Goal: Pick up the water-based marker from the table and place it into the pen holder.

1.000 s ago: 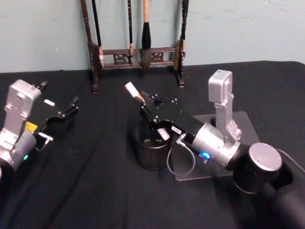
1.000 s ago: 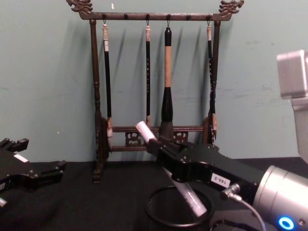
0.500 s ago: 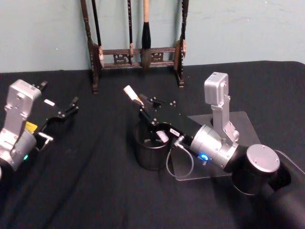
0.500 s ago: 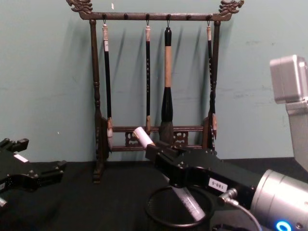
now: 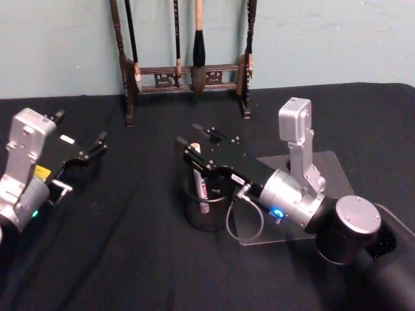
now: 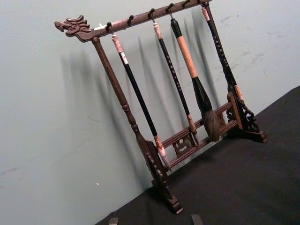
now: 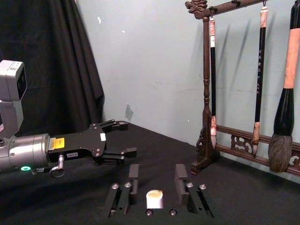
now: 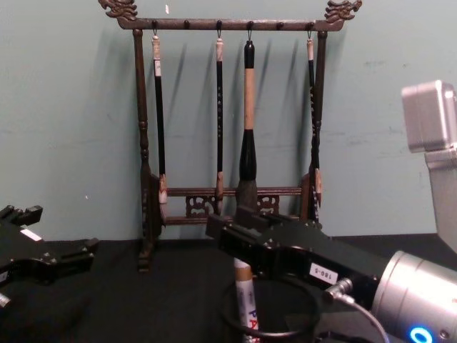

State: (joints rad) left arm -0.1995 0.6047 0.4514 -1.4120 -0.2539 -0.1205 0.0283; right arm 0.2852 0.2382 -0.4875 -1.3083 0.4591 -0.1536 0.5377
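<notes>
Marker (image 5: 201, 181) stands in pen holder (image 5: 206, 219) at right claw (image 5: 189, 137)

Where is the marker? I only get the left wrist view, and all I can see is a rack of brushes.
Observer: The marker is standing in the cup.
Operator: Is a claw holding it?
Observer: No. The right claw is open around the marker's top, with a gap on each side.
Operator: What about my claw?
Observer: The left claw is open too, off to the left and well away from the cup.
</notes>
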